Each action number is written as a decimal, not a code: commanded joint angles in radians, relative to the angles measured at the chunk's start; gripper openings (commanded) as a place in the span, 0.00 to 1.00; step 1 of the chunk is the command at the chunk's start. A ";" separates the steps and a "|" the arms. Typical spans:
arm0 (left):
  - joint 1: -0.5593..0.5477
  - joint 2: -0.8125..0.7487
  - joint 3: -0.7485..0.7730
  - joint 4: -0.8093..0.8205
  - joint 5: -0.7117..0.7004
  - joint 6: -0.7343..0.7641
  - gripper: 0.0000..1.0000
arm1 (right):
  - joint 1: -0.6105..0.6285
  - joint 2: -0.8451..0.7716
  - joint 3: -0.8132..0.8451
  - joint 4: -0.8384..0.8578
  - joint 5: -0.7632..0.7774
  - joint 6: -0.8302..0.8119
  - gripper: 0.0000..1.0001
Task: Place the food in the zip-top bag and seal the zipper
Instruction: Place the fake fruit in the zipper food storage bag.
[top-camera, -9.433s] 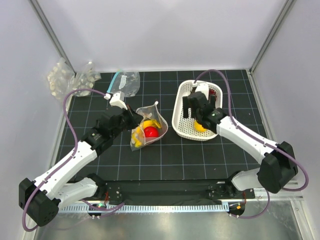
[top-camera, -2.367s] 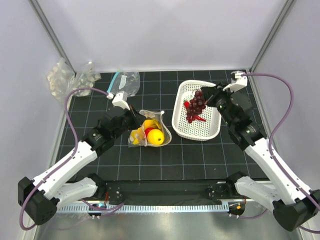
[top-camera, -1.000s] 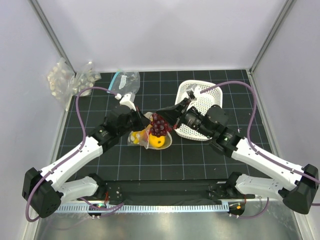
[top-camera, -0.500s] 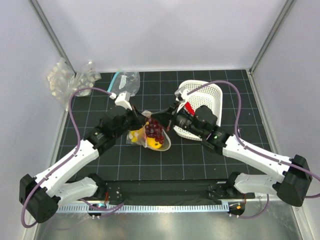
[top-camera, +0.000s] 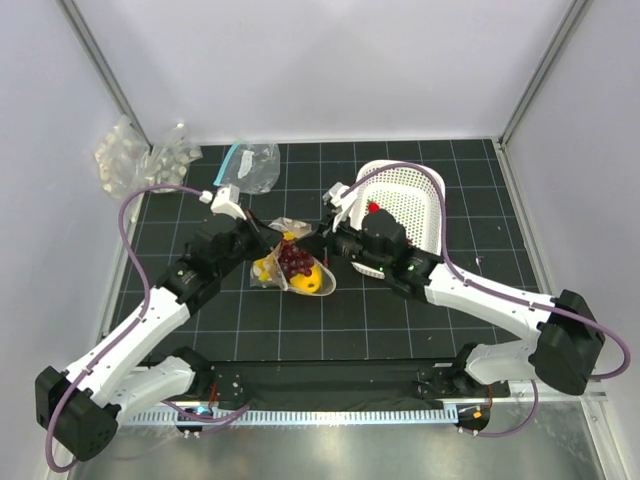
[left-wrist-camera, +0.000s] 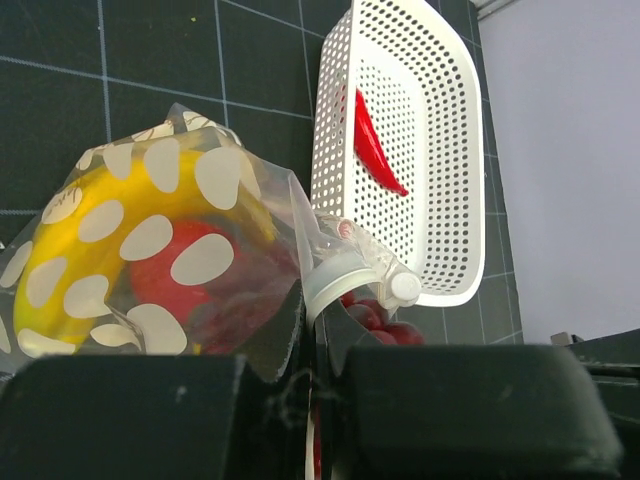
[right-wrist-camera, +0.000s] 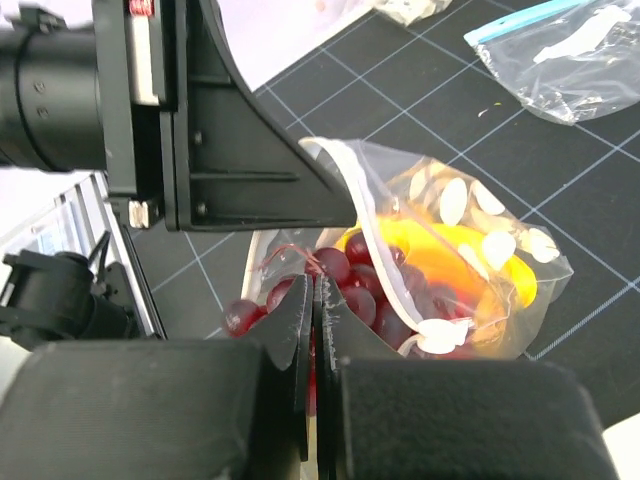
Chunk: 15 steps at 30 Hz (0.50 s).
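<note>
On our black gridded table (top-camera: 400, 310), left fingers (left-wrist-camera: 140, 410) pinch the clear spotted zip-top bag (left-wrist-camera: 200, 260); right fingers (right-wrist-camera: 150, 410) clasp dark purple grapes (right-wrist-camera: 332, 266).

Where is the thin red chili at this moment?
In the left wrist view, the thin red chili lies inside the white basket, just right of the zip-top bag.

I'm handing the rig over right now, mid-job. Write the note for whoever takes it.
Left gripper: shut on the bag at its rim, holding the mouth open.
Right gripper: shut on the grapes, at the bag's mouth, not released.
In the bag: banana, red fruit, yellow fruit.
To do: drop the grapes in, fetch the chili from the basket, press the zipper shut.
</note>
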 joint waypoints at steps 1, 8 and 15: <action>0.023 -0.015 -0.004 0.052 0.041 -0.025 0.06 | 0.012 0.012 0.053 0.010 -0.030 -0.050 0.01; 0.032 -0.015 -0.002 0.053 0.064 -0.031 0.05 | 0.035 0.069 0.051 0.025 -0.021 -0.067 0.01; 0.032 -0.043 -0.004 0.049 0.064 -0.028 0.05 | 0.040 0.202 0.087 0.043 -0.030 -0.037 0.01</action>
